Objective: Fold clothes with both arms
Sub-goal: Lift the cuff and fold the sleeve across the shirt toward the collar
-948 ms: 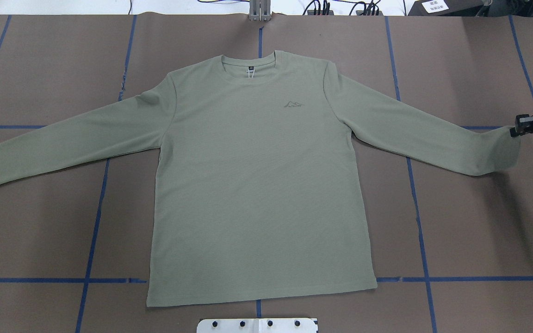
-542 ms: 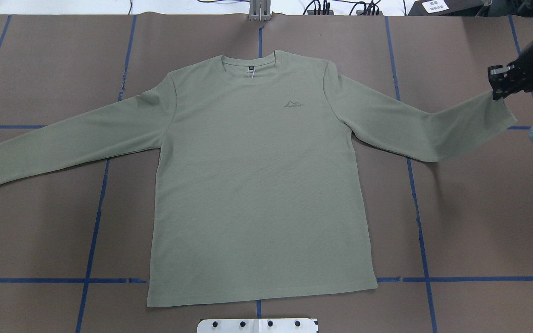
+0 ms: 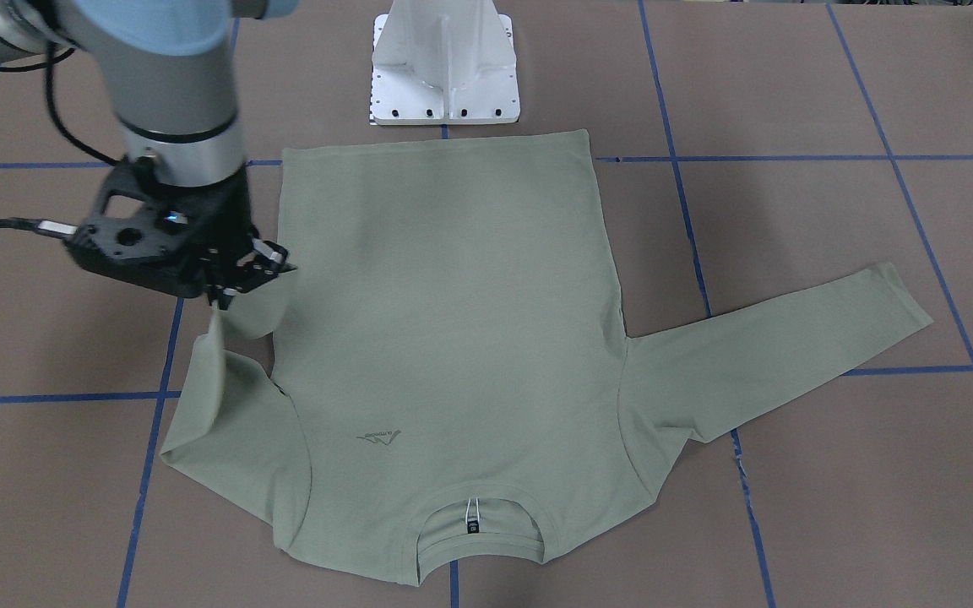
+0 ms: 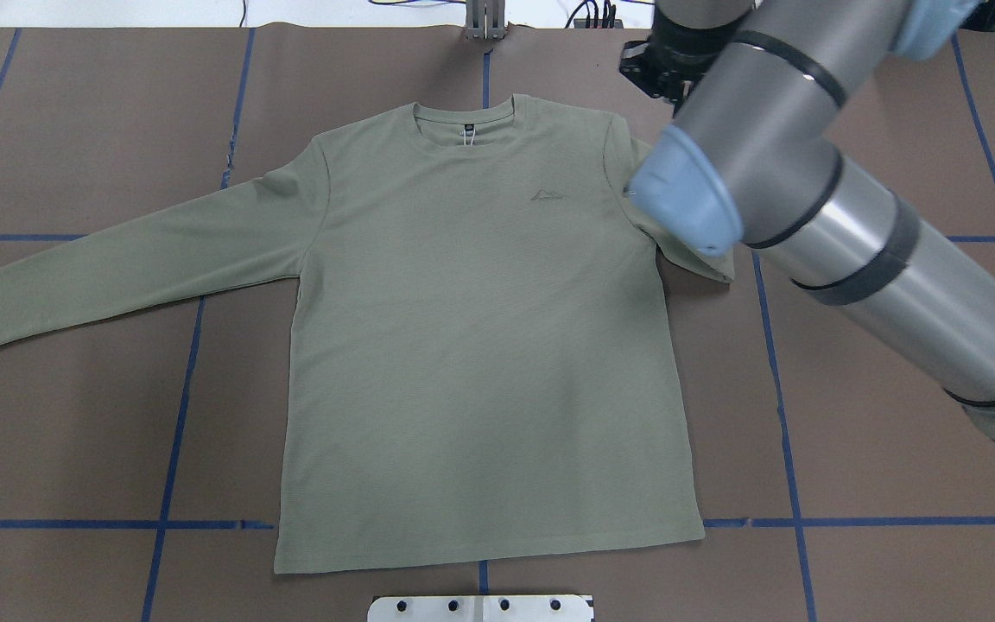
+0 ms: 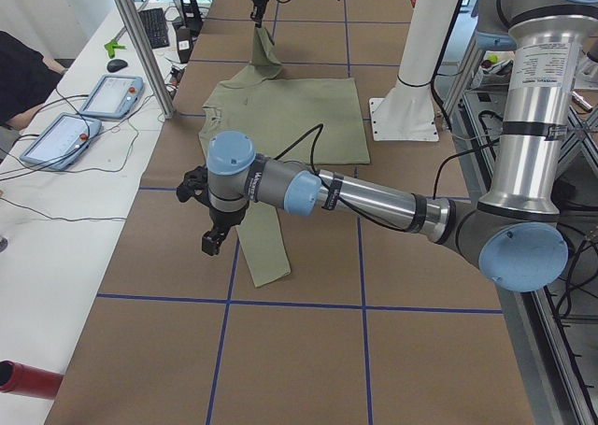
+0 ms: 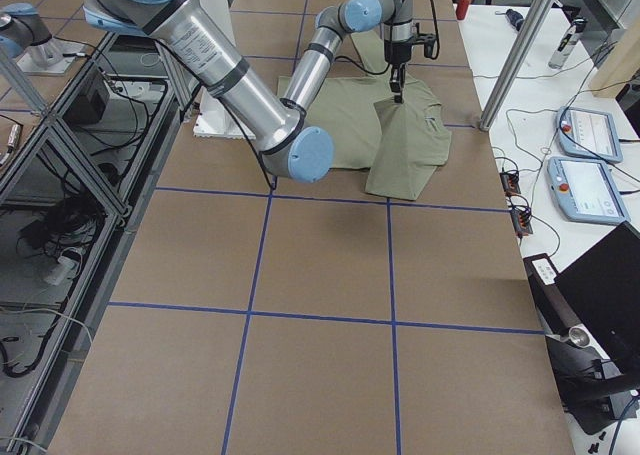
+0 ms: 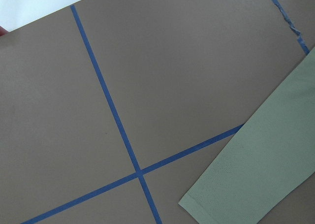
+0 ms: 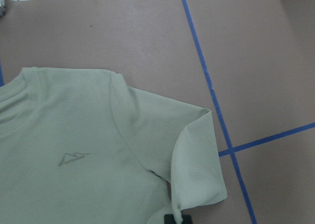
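The pale sage-green shirt (image 4: 480, 345) lies flat, front up, with its neck label (image 4: 468, 128) at the far edge; it also shows in the front-facing view (image 3: 444, 321). My right gripper (image 3: 223, 295) is shut on the right sleeve's cuff and holds it raised beside the shirt's body, so the sleeve (image 3: 216, 397) is doubled back from the shoulder. The right wrist view shows the lifted sleeve (image 8: 197, 160). My left gripper (image 5: 211, 233) hovers near the left sleeve's cuff (image 5: 269, 268); I cannot tell whether it is open. That cuff (image 7: 206, 202) lies flat.
The white base pedestal (image 3: 444, 63) stands at the shirt's hem side. Blue tape lines (image 4: 174, 432) cross the brown table cover. My right arm (image 4: 808, 190) spans the table's right half. Teach pendants (image 5: 112, 93) and a metal post (image 5: 140, 42) stand along the operators' side.
My right gripper has carried the sleeve cuff from the table's far right up and inward toward the shirt's shoulder. The sleeve is now folded back. The right arm now covers the overhead view's right side.
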`<action>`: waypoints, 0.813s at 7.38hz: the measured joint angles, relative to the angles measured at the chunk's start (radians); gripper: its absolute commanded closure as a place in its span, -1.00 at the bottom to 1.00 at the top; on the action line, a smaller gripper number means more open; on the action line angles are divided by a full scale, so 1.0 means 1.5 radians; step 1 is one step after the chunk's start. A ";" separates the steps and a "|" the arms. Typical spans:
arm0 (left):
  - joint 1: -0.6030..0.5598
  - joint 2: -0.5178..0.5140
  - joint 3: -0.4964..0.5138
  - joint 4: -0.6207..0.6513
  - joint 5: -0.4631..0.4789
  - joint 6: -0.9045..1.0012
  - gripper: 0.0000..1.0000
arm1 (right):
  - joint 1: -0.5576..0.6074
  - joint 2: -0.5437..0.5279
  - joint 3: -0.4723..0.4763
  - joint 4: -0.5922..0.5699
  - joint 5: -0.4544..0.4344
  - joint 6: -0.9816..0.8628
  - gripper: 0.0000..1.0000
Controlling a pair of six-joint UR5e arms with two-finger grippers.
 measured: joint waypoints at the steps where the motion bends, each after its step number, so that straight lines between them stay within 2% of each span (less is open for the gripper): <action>1: 0.000 0.000 0.000 0.000 0.000 0.000 -1.00 | -0.038 0.072 -0.086 0.019 -0.041 0.030 1.00; 3: 0.000 0.000 0.001 0.001 0.000 -0.001 -1.00 | -0.101 0.151 -0.217 0.128 -0.118 0.071 1.00; 6: 0.000 -0.001 0.012 0.001 -0.001 0.000 -1.00 | -0.181 0.222 -0.333 0.203 -0.227 0.082 1.00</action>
